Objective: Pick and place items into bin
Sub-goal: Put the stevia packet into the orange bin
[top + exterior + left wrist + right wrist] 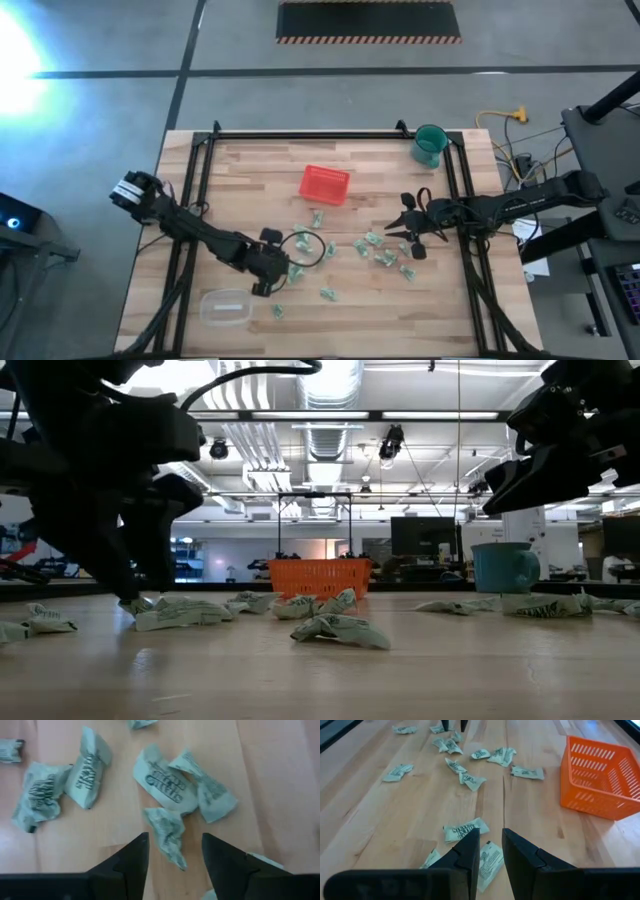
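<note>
Several small pale-green and white wrappers (385, 250) lie scattered on the wooden table's middle and near part. The red tray (325, 184) sits on the table farther back, apart from both grippers. My left gripper (175, 845) is low over the table near the near-left wrappers, open, with one crumpled wrapper (167, 835) lying between its two fingers; I cannot tell whether they touch it. My right gripper (491, 837) hovers above the table at the right of the wrapper cluster, its fingers a little apart, with a wrapper (490, 862) on the table below it.
A teal cup (430, 146) stands at the far right corner. A clear plastic container (225, 306) lies by the near edge, left of the left gripper. A dark cable loop (305, 248) hangs off the left arm. Black frame rails (200, 190) run along the table's sides.
</note>
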{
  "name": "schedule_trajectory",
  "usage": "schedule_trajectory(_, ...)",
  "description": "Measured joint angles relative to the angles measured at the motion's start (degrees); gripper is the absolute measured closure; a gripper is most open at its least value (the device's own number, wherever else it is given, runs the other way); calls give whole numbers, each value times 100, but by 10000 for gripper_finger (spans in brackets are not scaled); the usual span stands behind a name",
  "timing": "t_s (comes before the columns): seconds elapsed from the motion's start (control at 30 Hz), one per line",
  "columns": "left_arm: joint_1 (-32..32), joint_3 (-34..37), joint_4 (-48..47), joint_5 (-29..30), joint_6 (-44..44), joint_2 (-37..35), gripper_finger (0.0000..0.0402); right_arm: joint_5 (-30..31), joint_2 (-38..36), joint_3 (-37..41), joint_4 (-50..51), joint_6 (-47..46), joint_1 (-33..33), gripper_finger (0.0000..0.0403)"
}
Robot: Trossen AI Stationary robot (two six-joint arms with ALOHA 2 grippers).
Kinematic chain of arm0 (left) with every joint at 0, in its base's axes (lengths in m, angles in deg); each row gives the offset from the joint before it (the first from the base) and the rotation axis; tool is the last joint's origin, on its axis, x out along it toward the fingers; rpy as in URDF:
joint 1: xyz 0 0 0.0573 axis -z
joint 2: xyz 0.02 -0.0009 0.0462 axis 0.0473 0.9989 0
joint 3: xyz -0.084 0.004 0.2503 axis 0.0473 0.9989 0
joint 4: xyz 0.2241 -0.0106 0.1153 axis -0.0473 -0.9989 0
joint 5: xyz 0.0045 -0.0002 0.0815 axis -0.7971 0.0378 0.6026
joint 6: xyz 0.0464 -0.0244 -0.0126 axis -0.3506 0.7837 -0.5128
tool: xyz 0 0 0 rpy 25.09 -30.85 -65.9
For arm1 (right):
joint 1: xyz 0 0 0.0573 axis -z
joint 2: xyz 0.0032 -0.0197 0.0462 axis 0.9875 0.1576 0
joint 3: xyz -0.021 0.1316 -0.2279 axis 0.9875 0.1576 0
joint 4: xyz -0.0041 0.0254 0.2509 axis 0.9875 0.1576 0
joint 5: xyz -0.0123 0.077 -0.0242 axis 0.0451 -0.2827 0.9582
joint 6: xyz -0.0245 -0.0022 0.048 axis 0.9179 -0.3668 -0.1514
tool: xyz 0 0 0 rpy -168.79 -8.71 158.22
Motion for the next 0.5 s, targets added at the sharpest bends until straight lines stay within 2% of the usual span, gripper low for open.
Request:
schedule_trajectory(0.33, -10, 19, -6, -88, 301, 217, 227, 0, 0, 11, 0, -172, 0, 330)
schedule_trajectory(0.5, -19, 20, -75, -66, 507, 261, 264, 0, 0, 38, -3, -292, -5, 330)
